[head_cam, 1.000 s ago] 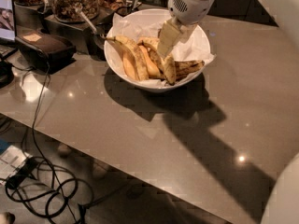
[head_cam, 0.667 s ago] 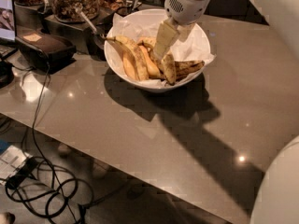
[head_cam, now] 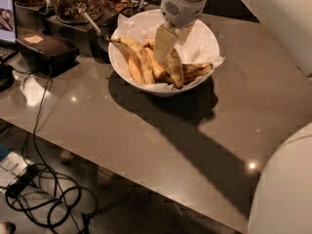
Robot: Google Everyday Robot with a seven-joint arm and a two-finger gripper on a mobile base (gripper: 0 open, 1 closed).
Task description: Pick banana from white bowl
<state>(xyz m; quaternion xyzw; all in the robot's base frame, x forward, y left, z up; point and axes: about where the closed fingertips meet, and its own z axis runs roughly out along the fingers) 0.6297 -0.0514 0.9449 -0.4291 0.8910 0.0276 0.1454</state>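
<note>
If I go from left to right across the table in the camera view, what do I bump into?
Black box → jar of nuts → white bowl, with the pincer hanging right over its bananas.

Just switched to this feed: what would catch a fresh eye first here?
The large round white bowl lined with crinkled paper sits at the grey table's far side, heaped with speckled yellow bananas. The robot's white gripper hangs right over that heap, just right of the curved, cleaner yellow banana on the left. Glass jars of nuts stand behind, top left.
</note>
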